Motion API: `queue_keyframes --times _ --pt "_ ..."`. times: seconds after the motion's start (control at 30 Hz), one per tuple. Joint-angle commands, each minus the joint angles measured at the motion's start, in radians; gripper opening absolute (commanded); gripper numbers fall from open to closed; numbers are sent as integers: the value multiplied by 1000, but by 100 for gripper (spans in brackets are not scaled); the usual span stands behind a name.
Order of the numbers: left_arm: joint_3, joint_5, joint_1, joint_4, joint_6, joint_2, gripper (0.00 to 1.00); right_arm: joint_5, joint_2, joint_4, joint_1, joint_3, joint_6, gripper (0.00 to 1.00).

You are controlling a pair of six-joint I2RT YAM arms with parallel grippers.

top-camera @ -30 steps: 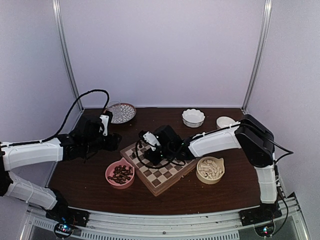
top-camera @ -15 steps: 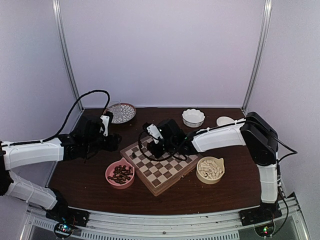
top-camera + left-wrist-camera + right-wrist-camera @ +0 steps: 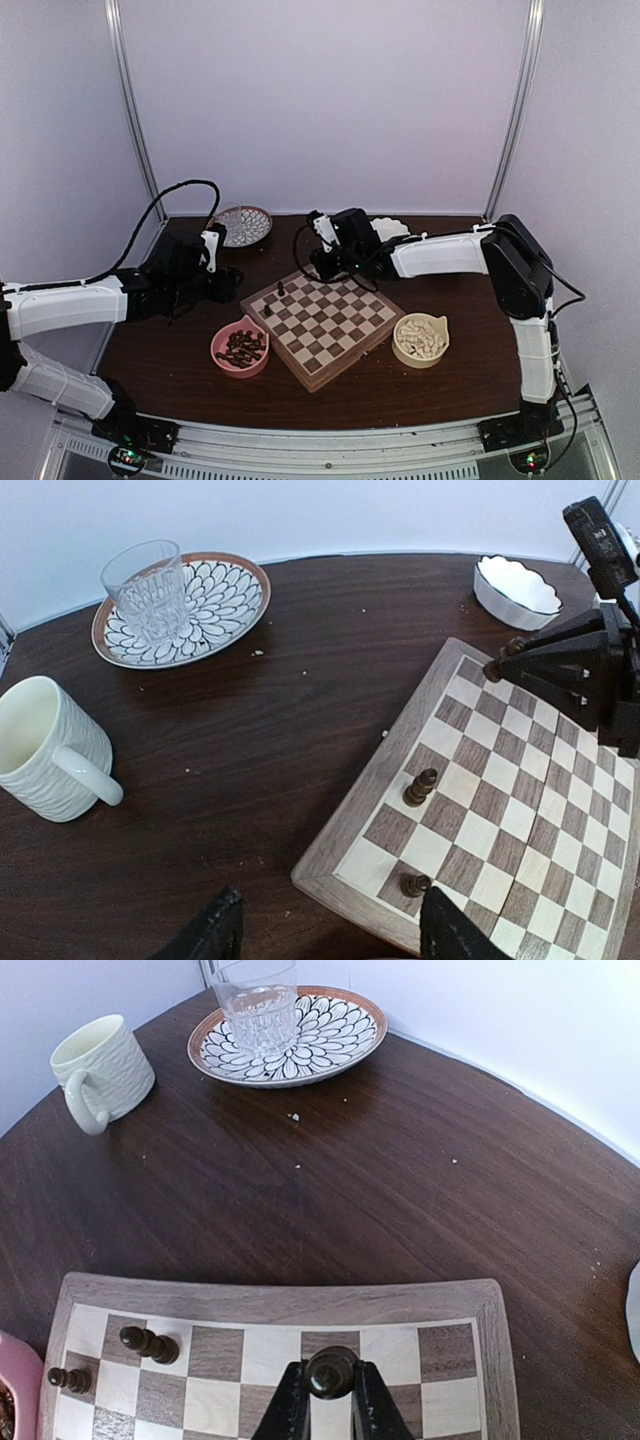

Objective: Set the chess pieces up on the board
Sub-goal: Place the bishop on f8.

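Two pieces [image 3: 420,786] stand on one board [image 3: 374,780] — one taller [image 3: 45,750], one shorter [image 3: 145,590]

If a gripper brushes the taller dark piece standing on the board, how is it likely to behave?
The piece is tall over a narrow base, so it would probably tip rather than slide. It looks small and carved, so it is likely light. Its rounded profile suggests it could roll across the smooth board once down.

This is a robotics lab test cell: a dark wooden table [image 3: 180,375] is boxed in by plain white panels [image 3: 320,100] and aluminium posts [image 3: 131,110], with a metal rail [image 3: 330,455] along its near edge (household props such as the board [image 3: 330,325], a mug [image 3: 50,745] and a pink bowl [image 3: 240,347] sit on it).
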Motion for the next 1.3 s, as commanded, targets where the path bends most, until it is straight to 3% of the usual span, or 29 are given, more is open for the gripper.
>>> queue_keyframes --times 0.0,0.83,1.27 --pt "15 14 3 34 14 7 61 6 72 -28 -3 70 0 8" --pt "28 51 2 19 20 23 60 3 164 -89 -5 147 -7 13" --pt "23 66 3 15 29 10 61 -6 130 -105 -5 152 -7 46"
